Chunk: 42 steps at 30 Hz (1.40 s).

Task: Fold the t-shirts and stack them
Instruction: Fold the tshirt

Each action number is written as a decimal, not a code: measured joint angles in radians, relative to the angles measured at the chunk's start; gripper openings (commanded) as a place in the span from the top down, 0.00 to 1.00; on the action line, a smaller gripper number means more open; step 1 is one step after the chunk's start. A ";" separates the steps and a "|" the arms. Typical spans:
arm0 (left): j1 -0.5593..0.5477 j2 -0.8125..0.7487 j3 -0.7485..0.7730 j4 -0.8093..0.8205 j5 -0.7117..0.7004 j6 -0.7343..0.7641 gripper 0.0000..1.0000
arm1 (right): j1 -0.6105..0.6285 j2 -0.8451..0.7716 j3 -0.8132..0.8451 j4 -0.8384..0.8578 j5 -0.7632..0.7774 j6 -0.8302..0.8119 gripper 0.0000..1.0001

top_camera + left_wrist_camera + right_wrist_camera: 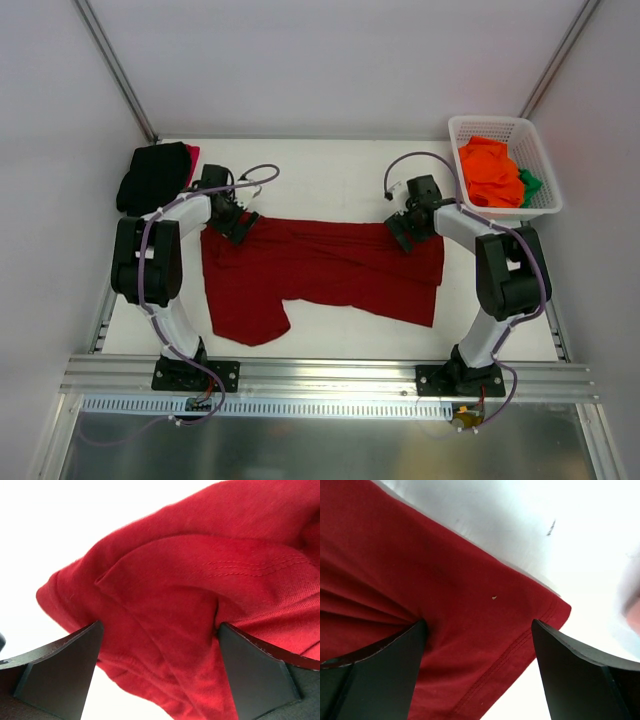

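A dark red t-shirt (320,270) lies spread flat across the middle of the table. My left gripper (238,225) is down on its far left corner. In the left wrist view this gripper (160,645) is open, and bunched dark red cloth (200,580) lies between the wide-apart fingers (60,665). My right gripper (405,232) rests on the shirt's far right corner. It (477,650) is open too, straddling the stitched hem (520,645) near the cloth's corner. A folded black t-shirt (152,177) sits at the back left with a bright red one (191,155) showing beneath it.
A white lattice basket (490,119) stands at the back right, holding an orange t-shirt (490,172) and a green one (530,183). White walls close in the table on three sides. A metal rail (320,375) runs along the near edge.
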<state>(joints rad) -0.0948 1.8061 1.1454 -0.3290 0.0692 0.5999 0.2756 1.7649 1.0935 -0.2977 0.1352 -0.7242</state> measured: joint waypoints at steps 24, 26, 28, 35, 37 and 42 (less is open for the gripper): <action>-0.031 -0.430 0.148 -0.442 0.493 -0.091 0.01 | 0.019 -0.325 0.175 -0.350 -0.566 0.045 0.10; -0.055 -0.430 0.065 -0.454 0.488 -0.081 0.01 | 0.093 -0.342 0.096 -0.355 -0.513 0.003 0.10; -0.081 -0.453 -0.034 -0.470 0.476 -0.056 0.01 | 0.175 -0.362 0.003 -0.372 -0.457 -0.033 0.10; -0.293 -0.837 -0.310 -0.484 0.336 0.011 0.01 | 0.406 -0.574 -0.278 -0.388 -0.255 -0.124 0.07; -0.417 -0.927 -0.345 -0.478 0.254 0.003 0.01 | 0.484 -0.651 -0.308 -0.387 -0.178 -0.132 0.07; -0.680 -0.953 -0.447 -0.434 0.085 -0.032 0.01 | 0.612 -0.724 -0.346 -0.348 -0.074 -0.161 0.07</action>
<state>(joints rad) -0.7746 0.8536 0.6979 -0.7631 0.1539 0.5674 0.8875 1.0412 0.7479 -0.6453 0.0616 -0.8852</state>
